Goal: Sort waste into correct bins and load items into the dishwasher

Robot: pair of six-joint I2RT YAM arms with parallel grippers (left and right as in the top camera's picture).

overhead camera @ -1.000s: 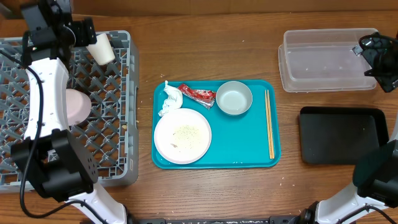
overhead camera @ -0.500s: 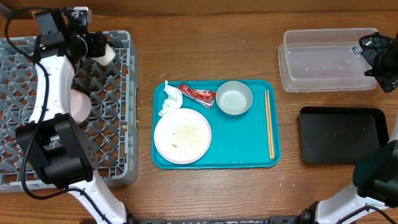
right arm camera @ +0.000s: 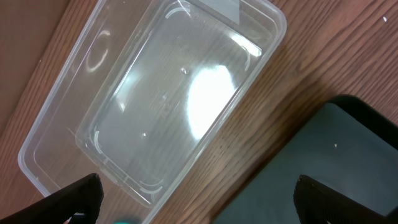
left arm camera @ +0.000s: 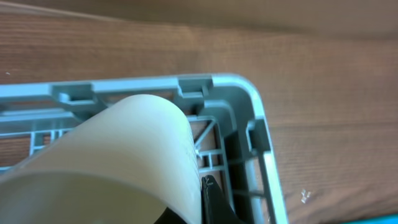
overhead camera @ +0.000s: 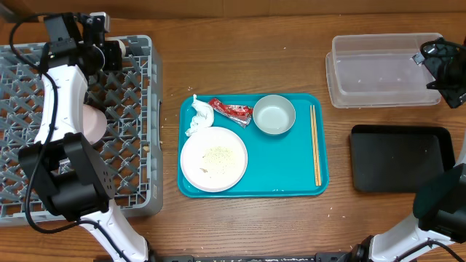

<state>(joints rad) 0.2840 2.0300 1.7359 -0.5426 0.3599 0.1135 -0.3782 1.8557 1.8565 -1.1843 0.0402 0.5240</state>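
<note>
**Cup at the Rack's Far Corner, Waste Not Yet Sorted**

The grey dish rack had the cup at its far right corner, just inside the rim. The left gripper was there with its jaws pressed together; whether they pinched the cup's wall could not be told. A small dish lay in the rack beside the arm. The teal tray carried the crumbed plate, bowl, napkin and wrapper, none blocked from above. The right gripper hung spread over the tub and black tray, seemingly placed for waste.
</note>
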